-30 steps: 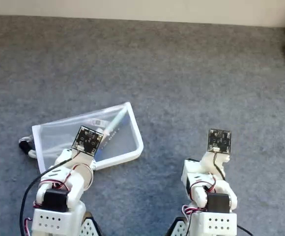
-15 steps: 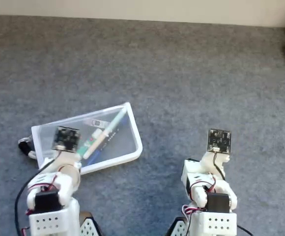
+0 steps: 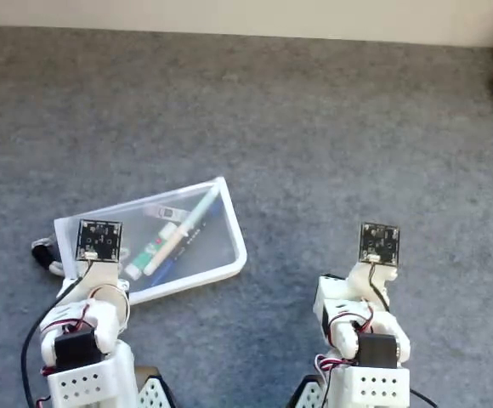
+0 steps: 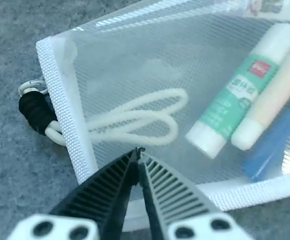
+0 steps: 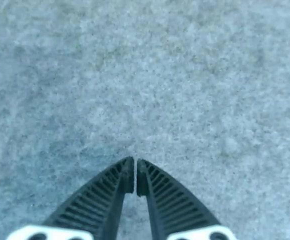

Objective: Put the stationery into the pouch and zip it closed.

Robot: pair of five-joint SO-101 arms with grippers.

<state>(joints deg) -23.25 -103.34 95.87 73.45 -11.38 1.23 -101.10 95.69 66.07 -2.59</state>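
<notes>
Pouch (image 4: 135, 65) lies under the left gripper (image 4: 137, 155), jaws pressed together, its black cord pull (image 4: 35, 112) just beside them; right gripper (image 5: 134, 172), likewise closed, well apart.

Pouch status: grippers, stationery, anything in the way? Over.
Left gripper shut, empty, over the pouch near its cord loop. Right gripper shut, empty, over bare carpet. Glue stick and pens inside pouch; zipper state unclear. No obstacle seen.

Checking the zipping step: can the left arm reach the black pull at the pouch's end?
Probably yes. The left tool, shut, hangs over a corner of the pouch near the black pull, which lies bare on the carpet with nothing between them. It must open first.
</notes>
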